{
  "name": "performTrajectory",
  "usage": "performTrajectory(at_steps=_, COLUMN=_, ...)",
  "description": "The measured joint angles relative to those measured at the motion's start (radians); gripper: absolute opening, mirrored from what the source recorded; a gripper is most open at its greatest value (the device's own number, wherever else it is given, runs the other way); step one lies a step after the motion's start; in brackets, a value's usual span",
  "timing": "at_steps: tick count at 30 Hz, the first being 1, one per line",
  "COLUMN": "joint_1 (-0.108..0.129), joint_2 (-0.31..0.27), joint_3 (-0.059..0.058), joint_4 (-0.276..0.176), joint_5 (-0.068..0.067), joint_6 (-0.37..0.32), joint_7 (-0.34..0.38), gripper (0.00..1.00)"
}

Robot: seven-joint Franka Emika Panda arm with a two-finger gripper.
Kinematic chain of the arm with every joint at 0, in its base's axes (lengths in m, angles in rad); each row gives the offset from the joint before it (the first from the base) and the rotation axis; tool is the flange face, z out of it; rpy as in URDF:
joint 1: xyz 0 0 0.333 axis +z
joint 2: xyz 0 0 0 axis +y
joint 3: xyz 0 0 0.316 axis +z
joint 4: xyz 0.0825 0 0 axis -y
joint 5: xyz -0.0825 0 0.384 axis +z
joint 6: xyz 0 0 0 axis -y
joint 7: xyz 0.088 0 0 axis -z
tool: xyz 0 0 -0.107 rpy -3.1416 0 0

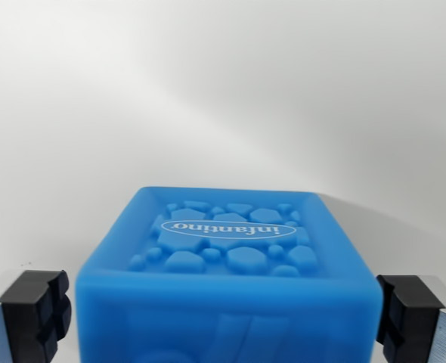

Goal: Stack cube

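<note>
Between the black fingers (34, 314) | blue cube (227, 295) with "infantino" label, upside down | pincer (227, 314) apart, pads close beside cube sides | white tabletop (223, 98)

gripper (223, 314) spread wide, black fingers (35, 314) at both lower corners

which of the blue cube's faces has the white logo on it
The recessed top face of the soft blue rubber cube, covered in raised pebbles, carries the white oval logo; the front face below shows only embossed lines, no print.
</note>
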Motion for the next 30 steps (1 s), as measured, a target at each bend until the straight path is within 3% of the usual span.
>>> performTrajectory(at_steps=1, joint_1=0.000, joint_2=0.001, joint_3=0.000, joint_4=0.001, joint_5=0.000, joint_6=0.001, joint_7=0.000, gripper=1.00)
performTrajectory(at_steps=2, joint_1=0.000, joint_2=0.003, joint_3=0.000, joint_4=0.002, joint_5=0.000, joint_6=0.001, joint_7=0.000, gripper=0.00)
performTrajectory(at_steps=30, joint_1=0.000, joint_2=0.004, joint_3=0.000, joint_4=0.004, joint_5=0.000, joint_6=0.002, joint_7=0.000, gripper=0.00)
